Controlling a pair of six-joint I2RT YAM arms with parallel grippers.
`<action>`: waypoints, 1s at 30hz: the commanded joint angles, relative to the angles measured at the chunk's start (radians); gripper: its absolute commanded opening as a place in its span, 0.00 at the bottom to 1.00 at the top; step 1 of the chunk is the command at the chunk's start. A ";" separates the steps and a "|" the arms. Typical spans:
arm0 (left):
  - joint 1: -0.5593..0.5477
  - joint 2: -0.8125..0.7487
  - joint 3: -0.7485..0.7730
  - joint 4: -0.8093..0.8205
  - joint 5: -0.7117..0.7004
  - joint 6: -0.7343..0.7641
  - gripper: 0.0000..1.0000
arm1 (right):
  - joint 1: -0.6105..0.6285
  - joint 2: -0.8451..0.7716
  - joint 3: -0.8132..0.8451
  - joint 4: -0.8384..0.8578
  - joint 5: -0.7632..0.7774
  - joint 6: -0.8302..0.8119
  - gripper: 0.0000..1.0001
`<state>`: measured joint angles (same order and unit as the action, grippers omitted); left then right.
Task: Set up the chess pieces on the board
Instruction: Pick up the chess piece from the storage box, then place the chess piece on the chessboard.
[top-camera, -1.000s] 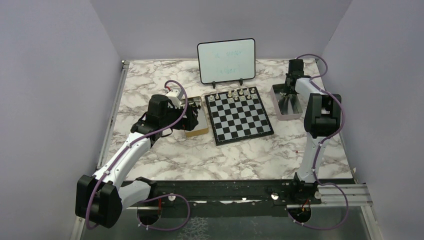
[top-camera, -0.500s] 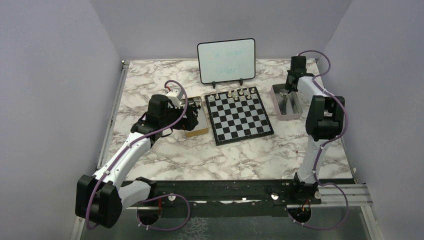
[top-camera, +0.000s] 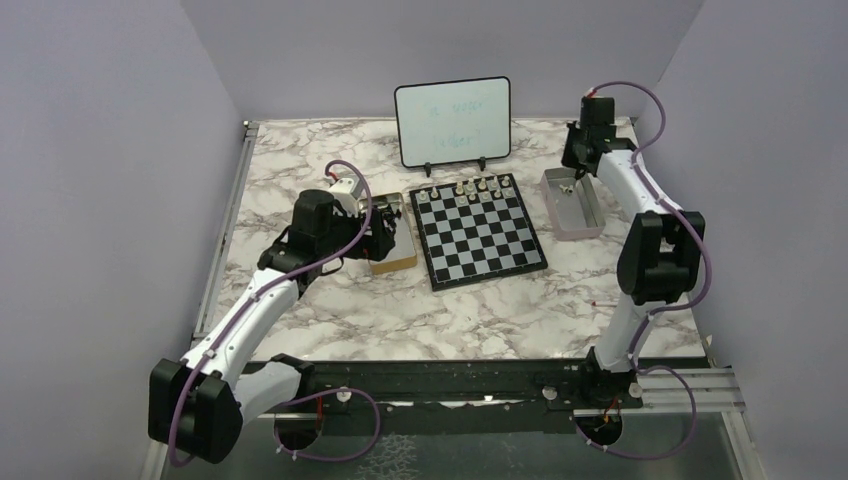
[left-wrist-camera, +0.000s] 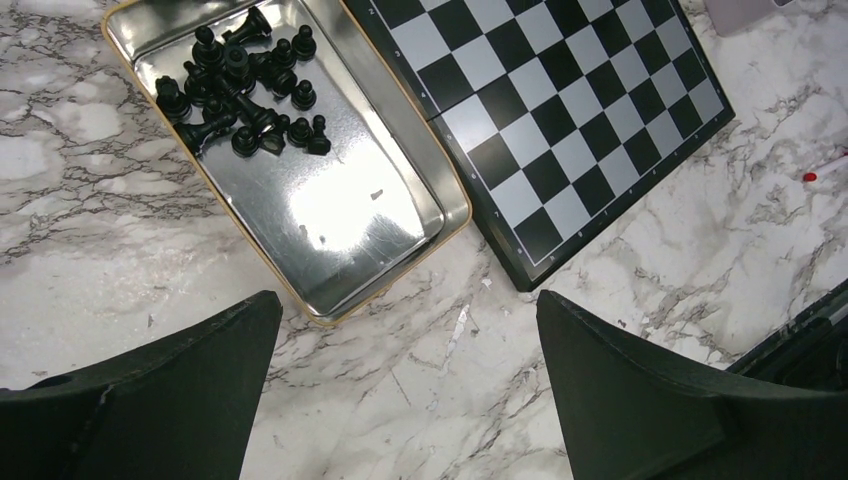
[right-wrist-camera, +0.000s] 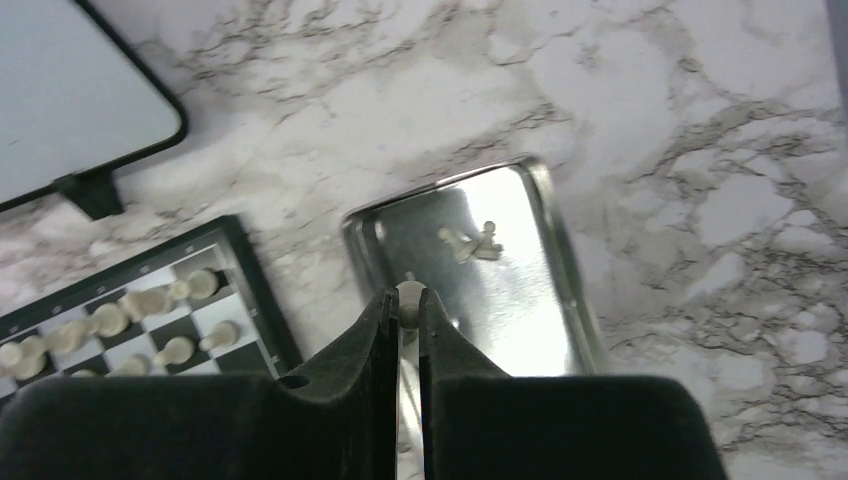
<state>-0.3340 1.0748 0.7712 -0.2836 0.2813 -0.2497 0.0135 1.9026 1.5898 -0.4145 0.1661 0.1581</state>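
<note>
Chess pieces (top-camera: 465, 187), pale ones, standing along far edge of board (top-camera: 480, 235), roughly two rows deep at right-hand corner as seen from right wrist. Far left of scene: black set (left-wrist-camera: 245, 85) heaped at one end of gold-rimmed tray (left-wrist-camera: 340, 210), several toppled, a few upright; tray set just beside board's left edge, touching or not cannot tell. Left jaws spread wide, nothing between them, hanging over marble table (top-camera: 400, 320) by tray's end and a corner of board. Centre: board flat on table, black and pale grey squares, thin black border. Behind it, whiteboard (top-camera: 452, 118) upright on small black feet, faint writing too dim to read. Right of board, well apart from it: silver tray (right-wrist-camera: 520, 300), at least three pale pieces toward its far end, close together. Right jaws closed on one pale piece (right-wrist-camera: 409, 293), round top showing between the tips, held above that tray's left part. Near right arm, small red-tipped bit (top-camera: 598, 301) lying on table.
</note>
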 joint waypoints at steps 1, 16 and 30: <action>0.000 -0.054 -0.006 -0.028 -0.032 -0.011 0.99 | 0.078 -0.070 -0.040 -0.023 -0.075 0.030 0.12; 0.000 -0.114 -0.046 -0.051 -0.089 0.021 0.99 | 0.450 -0.029 -0.015 0.046 -0.023 0.067 0.12; 0.000 -0.139 -0.049 -0.052 -0.096 0.022 0.99 | 0.637 0.180 0.105 0.068 0.083 0.052 0.12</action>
<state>-0.3340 0.9585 0.7338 -0.3389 0.2081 -0.2386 0.6342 2.0422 1.6478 -0.3756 0.1753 0.2165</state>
